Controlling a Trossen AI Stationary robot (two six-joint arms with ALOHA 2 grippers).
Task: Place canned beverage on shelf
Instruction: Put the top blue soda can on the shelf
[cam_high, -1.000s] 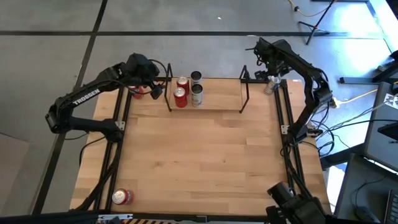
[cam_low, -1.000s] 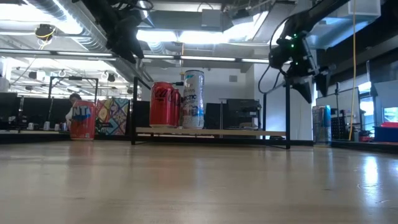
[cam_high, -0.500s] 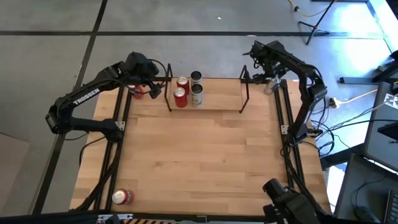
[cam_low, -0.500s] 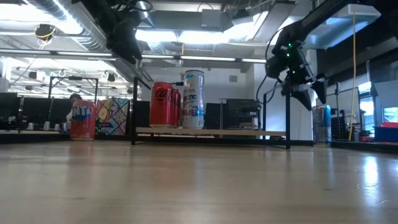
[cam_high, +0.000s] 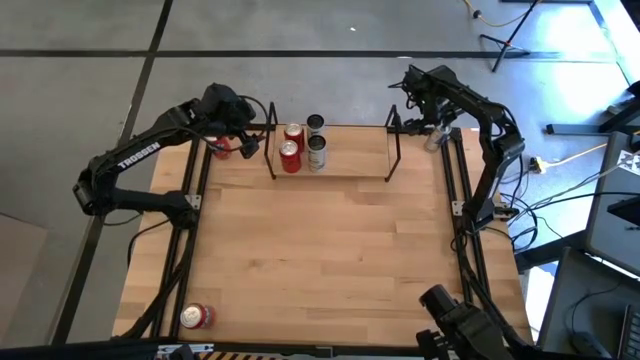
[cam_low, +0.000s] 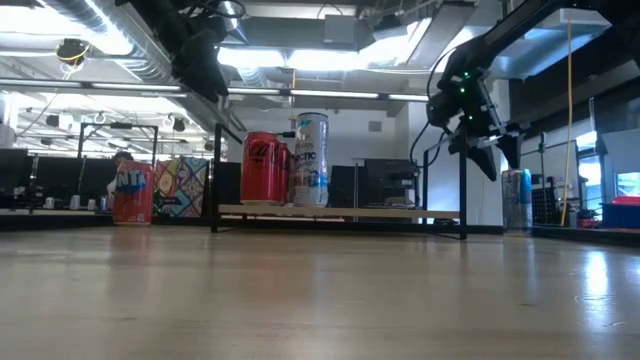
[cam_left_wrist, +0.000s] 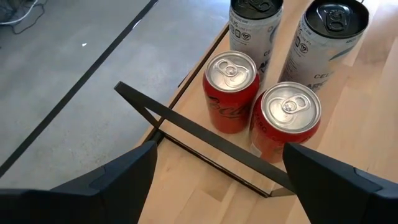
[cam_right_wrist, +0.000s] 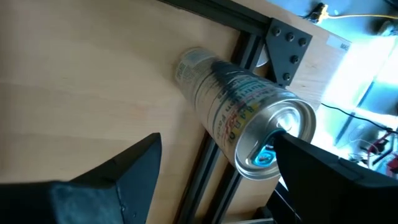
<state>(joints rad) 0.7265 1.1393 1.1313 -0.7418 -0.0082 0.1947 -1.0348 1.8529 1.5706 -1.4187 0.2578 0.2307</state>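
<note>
Right pincer lines up on the next can

Desk (cam_high: 330, 250) carries shelf (cam_high: 350, 165), four cans at its left end; right pincer (cam_right_wrist: 214, 180), spread, hovers above silver can (cam_right_wrist: 239, 127) beside the shelf, probably to grasp it; left pincer (cam_left_wrist: 217, 186) spread, waiting

The left arm is long and dark. It bends at the elbow and reaches across to the far left corner of the surface. Its left hand (cam_high: 252, 143) is up in the air, and its two dark fingers (cam_left_wrist: 118, 177) are spread wide apart with nothing between them.

The right arm is dark too. It folds up tall and reaches to the far right corner. Its right hand (cam_high: 428, 122) hangs in the air and points down. Its two dark fingers (cam_right_wrist: 121, 177) are also spread wide and hold nothing.
</note>
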